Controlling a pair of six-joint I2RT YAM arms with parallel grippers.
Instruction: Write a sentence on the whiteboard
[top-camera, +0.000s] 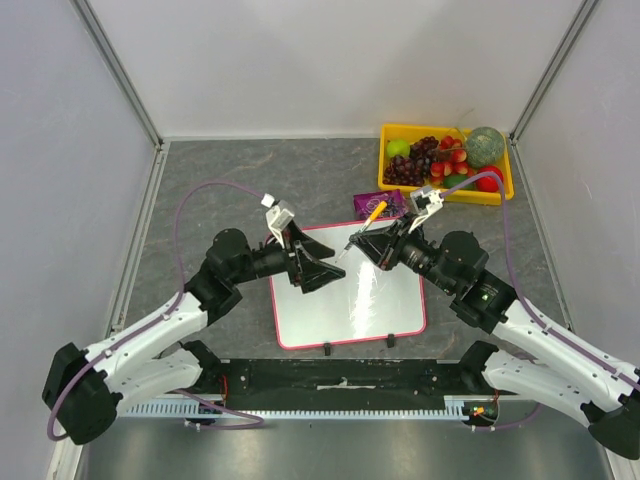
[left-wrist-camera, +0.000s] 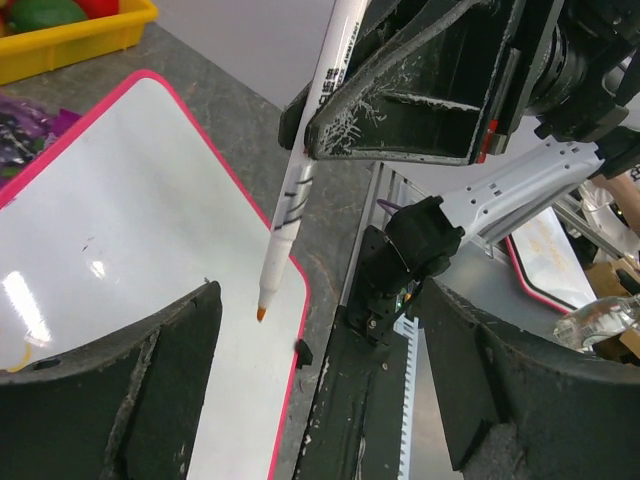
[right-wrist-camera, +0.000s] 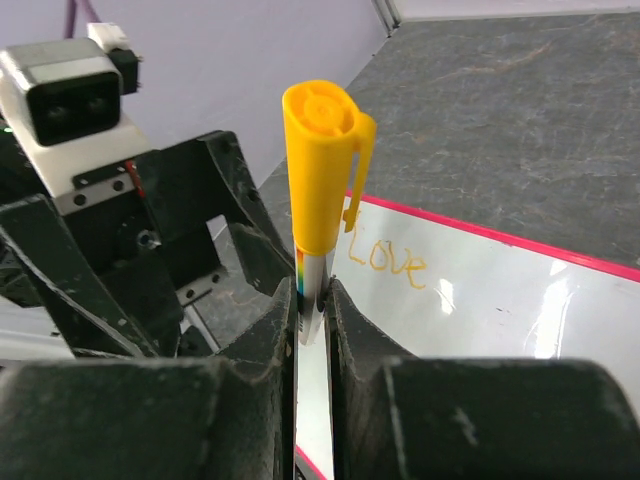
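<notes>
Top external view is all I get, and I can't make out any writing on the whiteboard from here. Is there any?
Observer: Yes. The right wrist view shows the word "Love" in orange on the whiteboard, close to its pink frame.
Operator: Is the marker uncapped?
Observer: Yes. In the left wrist view, the marker ends in a bare orange tip over the board. The yellow cap sits on its back end.
Operator: Does the left end effector hold anything?
Observer: No. Its fingers stand wide apart with the marker's tip end between them, not yet gripped.
</notes>
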